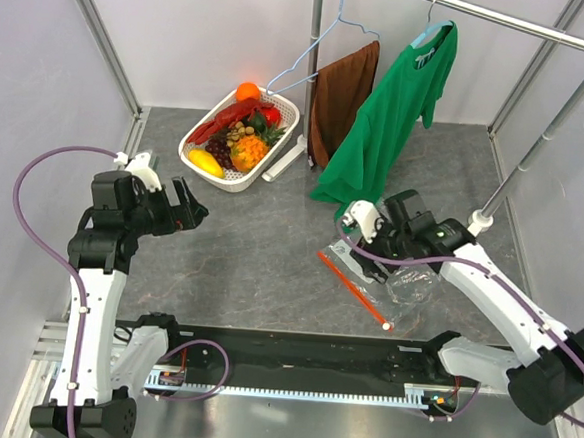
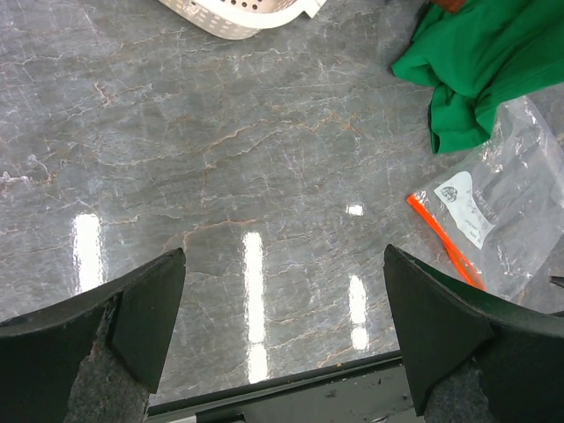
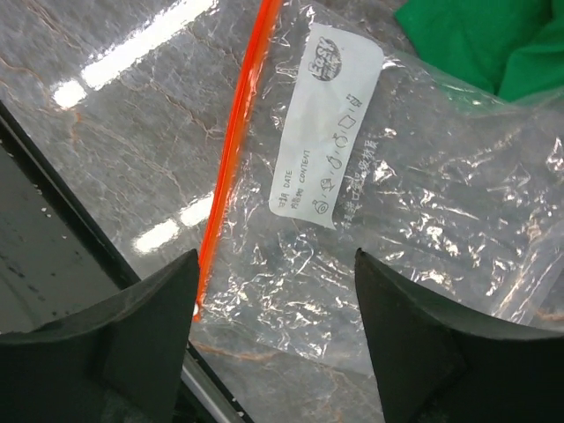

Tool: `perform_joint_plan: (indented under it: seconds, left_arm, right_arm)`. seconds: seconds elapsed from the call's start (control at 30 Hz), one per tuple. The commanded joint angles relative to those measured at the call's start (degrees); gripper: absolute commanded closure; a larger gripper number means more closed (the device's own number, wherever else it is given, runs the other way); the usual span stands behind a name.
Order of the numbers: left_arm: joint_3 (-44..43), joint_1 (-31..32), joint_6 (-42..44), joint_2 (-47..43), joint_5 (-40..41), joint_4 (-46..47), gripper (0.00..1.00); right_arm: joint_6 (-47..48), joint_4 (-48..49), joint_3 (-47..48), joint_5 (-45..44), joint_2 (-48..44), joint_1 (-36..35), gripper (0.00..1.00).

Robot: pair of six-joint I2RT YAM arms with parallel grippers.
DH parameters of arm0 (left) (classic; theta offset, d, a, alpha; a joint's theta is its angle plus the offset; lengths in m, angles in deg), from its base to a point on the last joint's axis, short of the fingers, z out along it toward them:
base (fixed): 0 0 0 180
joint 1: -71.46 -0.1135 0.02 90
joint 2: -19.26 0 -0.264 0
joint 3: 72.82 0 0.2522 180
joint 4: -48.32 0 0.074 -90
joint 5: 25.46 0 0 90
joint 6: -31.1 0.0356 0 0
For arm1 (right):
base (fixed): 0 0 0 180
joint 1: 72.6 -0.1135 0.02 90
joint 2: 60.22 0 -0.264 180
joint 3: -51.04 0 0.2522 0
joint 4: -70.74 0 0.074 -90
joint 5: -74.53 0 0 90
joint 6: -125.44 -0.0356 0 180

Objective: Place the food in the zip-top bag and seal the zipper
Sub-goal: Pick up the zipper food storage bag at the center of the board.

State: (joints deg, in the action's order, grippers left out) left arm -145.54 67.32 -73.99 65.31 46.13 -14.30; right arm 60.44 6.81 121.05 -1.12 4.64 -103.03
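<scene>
Top external view: toy foods (image 1: 240, 135) all in white mesh basket (image 1: 291, 114), far side of bench (image 1: 260, 247). Zip-top bag (image 1: 408, 282) flat on bench at near right, no food inside. Zipper (image 1: 357, 287) runs along bag's left edge; sealed or not, cannot tell. Left tool (image 1: 192, 212) spread wide, empty, over bare bench at left, near side of basket. Right tool (image 3: 275, 260) spread wide, empty, above bag's white label (image 3: 326, 132). Judgement: nothing loaded, nothing sealed; whole task outstanding.
</scene>
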Motion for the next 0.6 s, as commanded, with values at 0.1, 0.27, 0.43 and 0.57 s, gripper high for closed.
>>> perform_joint_plan:
  seconds: [0.1, 0.27, 0.43, 0.57]
  left_arm:
    - [0.34, -0.52, -2.40, 0.01, -0.40, 2.63, 0.00]
    - [0.42, -0.87, -2.84, 0.10, 0.22, 2.81, 0.00]
    - [0.60, -1.13, -3.19, 0.45, 0.22, 3.16, 0.00]
    - [0.60, -1.31, -3.45, 0.89, 0.13, 3.16, 0.00]
  right_arm:
    - [-3.79, 4.20, -0.35, -8.29, 9.47, -7.88, 0.37]
    - [-6.44, 5.79, -0.35, -11.97, 13.88, -11.49, 0.30]
    - [-8.81, 3.42, 1.58, -14.08, 19.24, -13.85, 0.28]
    - [-9.00, 2.19, 2.20, -16.54, 23.73, -15.09, 0.29]
